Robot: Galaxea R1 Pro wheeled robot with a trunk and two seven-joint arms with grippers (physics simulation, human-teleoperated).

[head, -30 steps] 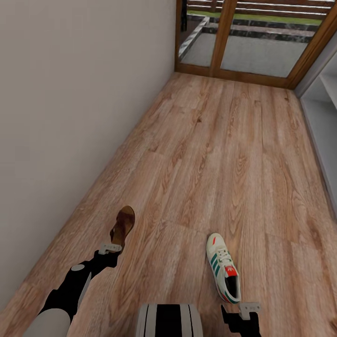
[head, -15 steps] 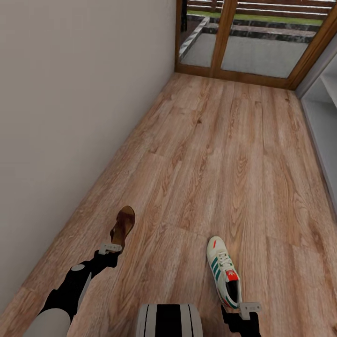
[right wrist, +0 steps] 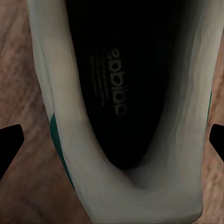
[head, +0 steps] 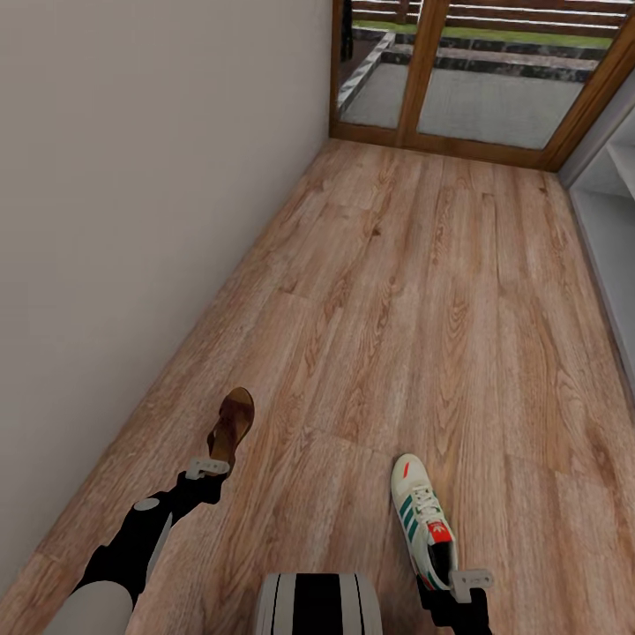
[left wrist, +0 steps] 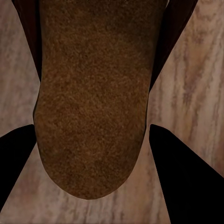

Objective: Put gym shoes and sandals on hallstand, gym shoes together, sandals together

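The left gripper (head: 208, 466) is being held clenched on the heel of a brown sandal (head: 233, 424); the right gripper (head: 468, 582) is being held open around the heel of a gym shoe (head: 425, 520). Both are being seen over the corridor floor (head: 414, 291), the hallstand (head: 608, 220) at far right.

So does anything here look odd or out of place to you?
Only that one brown sandal is held near the wall and one gym shoe lies loose on the corridor floor, well apart. Each has a gripper at its heel, left and right. Nothing looks damaged or spilled.
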